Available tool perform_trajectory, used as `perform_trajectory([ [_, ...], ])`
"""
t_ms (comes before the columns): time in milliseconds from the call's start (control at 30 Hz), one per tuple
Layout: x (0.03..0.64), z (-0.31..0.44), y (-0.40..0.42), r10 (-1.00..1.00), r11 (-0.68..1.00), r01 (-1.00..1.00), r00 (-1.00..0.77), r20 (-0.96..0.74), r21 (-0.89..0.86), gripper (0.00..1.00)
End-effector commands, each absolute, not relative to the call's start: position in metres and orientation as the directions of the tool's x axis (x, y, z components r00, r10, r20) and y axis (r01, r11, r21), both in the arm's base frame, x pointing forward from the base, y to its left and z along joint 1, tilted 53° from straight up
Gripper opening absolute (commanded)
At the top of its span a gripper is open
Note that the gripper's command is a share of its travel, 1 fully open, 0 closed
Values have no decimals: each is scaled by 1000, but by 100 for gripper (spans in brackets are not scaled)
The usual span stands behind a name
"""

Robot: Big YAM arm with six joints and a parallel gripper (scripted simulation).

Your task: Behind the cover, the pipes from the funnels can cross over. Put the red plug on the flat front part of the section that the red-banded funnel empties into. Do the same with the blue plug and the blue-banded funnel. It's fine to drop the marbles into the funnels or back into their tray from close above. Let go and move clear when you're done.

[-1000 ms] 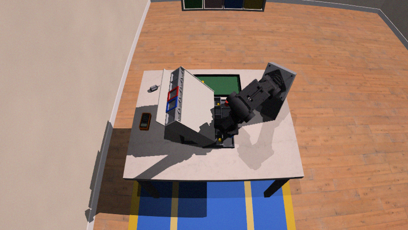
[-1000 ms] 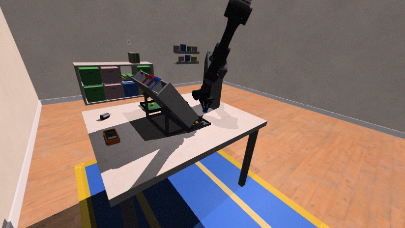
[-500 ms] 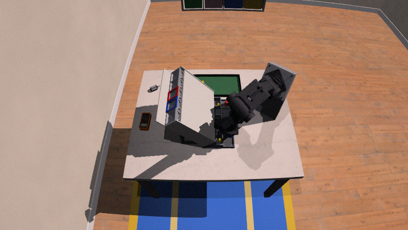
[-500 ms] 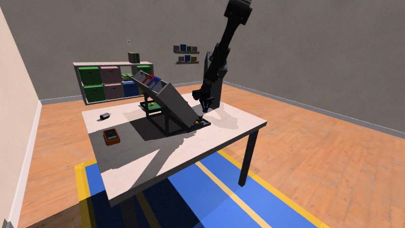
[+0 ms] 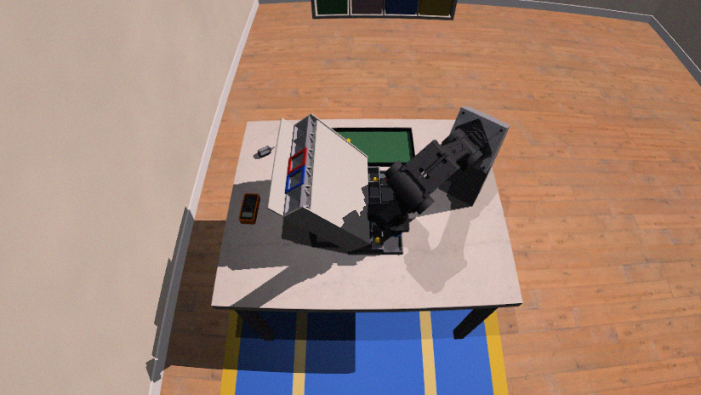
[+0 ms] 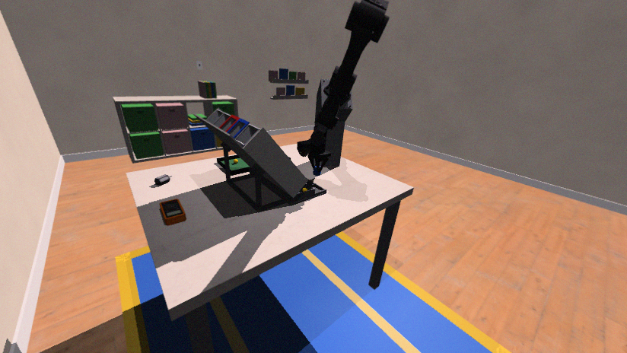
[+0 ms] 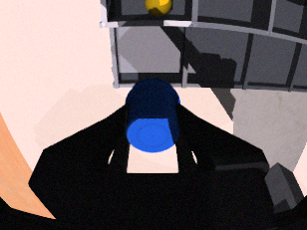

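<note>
My gripper (image 6: pixel 316 168) (image 7: pixel 153 112) is shut on the blue plug (image 7: pixel 153 134). It holds the plug upright above the table, close in front of the end section whose flat front part (image 7: pixel 150 51) shows in the wrist view. A yellow marble (image 7: pixel 158 5) (image 5: pixel 378 240) (image 6: pixel 304 189) lies in the compartment behind that flat part. Another marble (image 5: pixel 375 179) lies in a section farther along. The red-banded funnel (image 5: pixel 304 157) (image 6: pixel 234 117) and blue-banded funnel (image 5: pixel 287 182) (image 6: pixel 244 122) are side by side atop the rack. The white cover (image 5: pixel 338 181) hides the pipes. The arm mostly hides the red plug.
A green tray (image 5: pixel 392 146) (image 6: pixel 243 164) with a yellow marble (image 5: pixel 348 140) (image 6: pixel 236 161) is at the back. An orange meter (image 5: pixel 249 208) (image 6: pixel 172 211) and a small grey motor (image 5: pixel 264 151) (image 6: pixel 162 179) lie beyond the rack. The tall sloped rack stands close to the gripper.
</note>
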State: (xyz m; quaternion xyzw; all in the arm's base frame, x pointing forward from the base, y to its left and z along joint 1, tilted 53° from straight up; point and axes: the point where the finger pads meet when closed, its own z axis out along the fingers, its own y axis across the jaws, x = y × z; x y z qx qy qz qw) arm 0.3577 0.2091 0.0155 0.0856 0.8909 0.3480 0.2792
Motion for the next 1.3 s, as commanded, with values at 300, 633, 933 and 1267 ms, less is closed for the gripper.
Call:
perform_trajectory([
  [300,369,3,228,345,737,-50,-830,-439,674,0],
  [633,381,-11,241,345,737,-50,-830,-438,674,0],
  [933,392,-5,251,346,729,-76,-817,-462,681,0],
  [1267,391,-16,252,344,734,-62,-825,-449,676,0],
])
